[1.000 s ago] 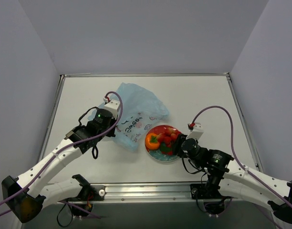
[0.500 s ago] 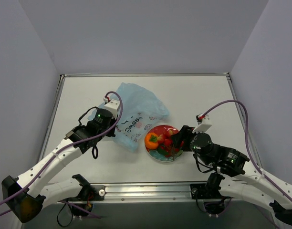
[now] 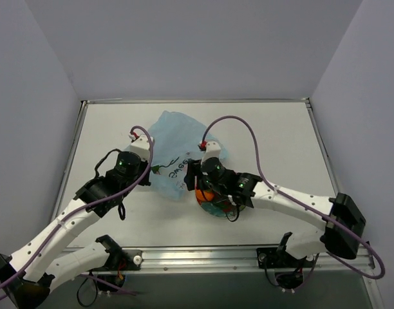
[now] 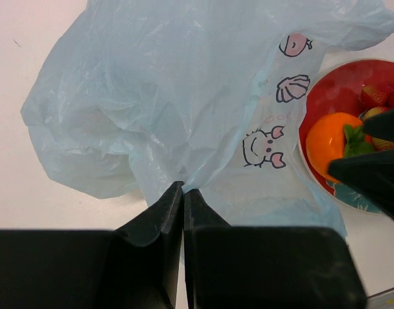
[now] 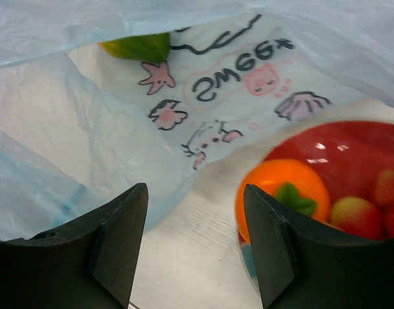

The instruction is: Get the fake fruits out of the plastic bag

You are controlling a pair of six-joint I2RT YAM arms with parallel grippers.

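Observation:
The light-blue plastic bag (image 3: 181, 145) lies crumpled at mid-table. My left gripper (image 3: 148, 174) is shut on a fold of its near edge, as the left wrist view (image 4: 183, 188) shows. My right gripper (image 3: 192, 177) is open and empty, hovering over the bag's printed edge beside the red plate (image 3: 224, 212). In the right wrist view the gripper (image 5: 194, 206) has the orange fruit (image 5: 281, 190) next to its right finger. Red berries (image 5: 355, 212) lie on the plate (image 5: 338, 145). A green-yellow mango (image 5: 136, 46) shows inside the bag (image 5: 235, 84).
The plate (image 4: 335, 96) with the orange fruit (image 4: 326, 145) touches the bag's right edge (image 4: 171, 96). My right arm crosses over the plate and hides most of it from above. Raised walls border the table on the left, right and back.
My right arm has swung from the plate's right side across it to the left, ending at the bag's edge. My left gripper has risen slightly, still holding the bag.

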